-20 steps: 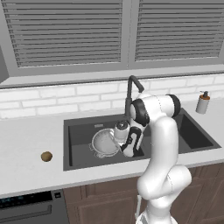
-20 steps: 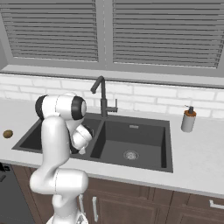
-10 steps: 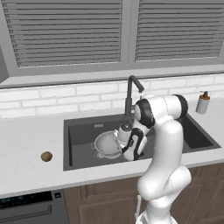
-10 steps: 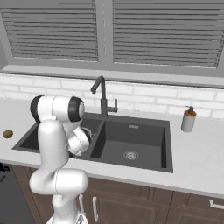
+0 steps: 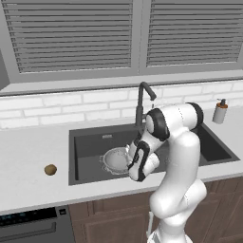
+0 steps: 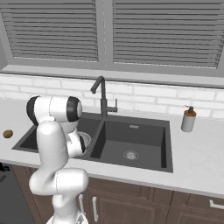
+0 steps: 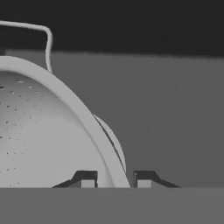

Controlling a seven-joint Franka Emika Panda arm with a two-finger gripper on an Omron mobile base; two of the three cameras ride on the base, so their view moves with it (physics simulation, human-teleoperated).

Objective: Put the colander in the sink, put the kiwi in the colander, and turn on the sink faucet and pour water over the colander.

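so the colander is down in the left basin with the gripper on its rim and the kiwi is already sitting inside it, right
Not quite: the kiwi is not in the colander; it lies on the counter left of the sink, as the left base view shows. The rest holds: the colander is in the left basin, and the hand view shows the gripper closed on its rim.
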